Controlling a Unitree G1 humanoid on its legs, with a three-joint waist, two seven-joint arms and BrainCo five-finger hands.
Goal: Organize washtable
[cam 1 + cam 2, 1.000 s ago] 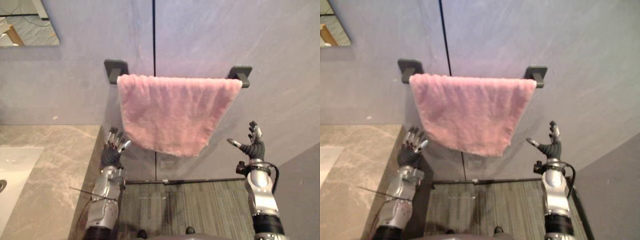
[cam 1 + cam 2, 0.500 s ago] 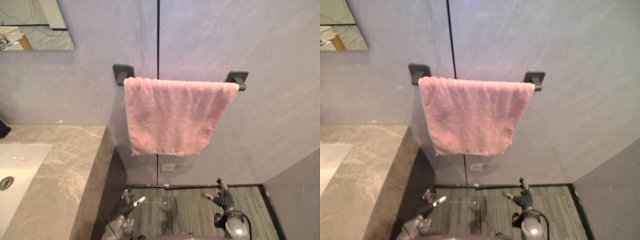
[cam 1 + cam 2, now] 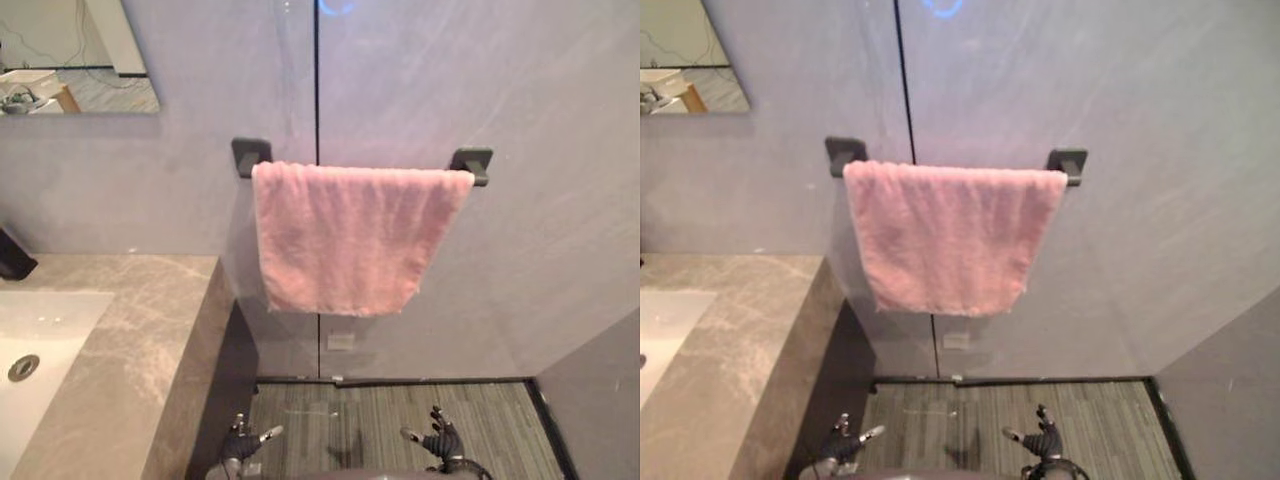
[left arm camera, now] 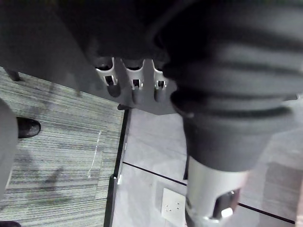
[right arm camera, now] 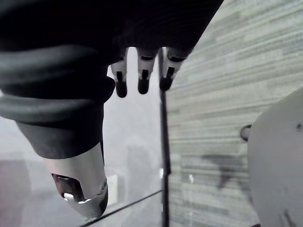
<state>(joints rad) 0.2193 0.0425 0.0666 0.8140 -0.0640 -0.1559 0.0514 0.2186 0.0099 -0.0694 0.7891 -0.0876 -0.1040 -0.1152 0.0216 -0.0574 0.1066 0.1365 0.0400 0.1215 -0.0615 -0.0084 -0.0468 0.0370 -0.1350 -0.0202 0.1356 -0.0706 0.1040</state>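
Note:
A pink towel (image 3: 345, 237) hangs folded over a dark wall rail (image 3: 472, 160) on the grey wall, smooth and level. Both hands sit low at the bottom of the eye views, far below the towel. My left hand (image 3: 240, 446) is open near the washtable's side, fingers spread, holding nothing. My right hand (image 3: 439, 444) is open too, fingers relaxed over the striped floor. In the wrist views the left hand's fingers (image 4: 135, 82) and the right hand's fingers (image 5: 142, 78) are straight, with nothing between them.
A grey marble washtable (image 3: 130, 340) with a white sink (image 3: 40, 340) and its drain stands at the left. A dark object (image 3: 12, 258) sits on its back edge. A mirror (image 3: 75, 55) hangs above. A wall socket (image 3: 341, 341) is below the towel.
Both hands have dropped from beside the towel's lower corners to the bottom of the view. The towel now hangs straight. The camera has shifted, showing more of the sink.

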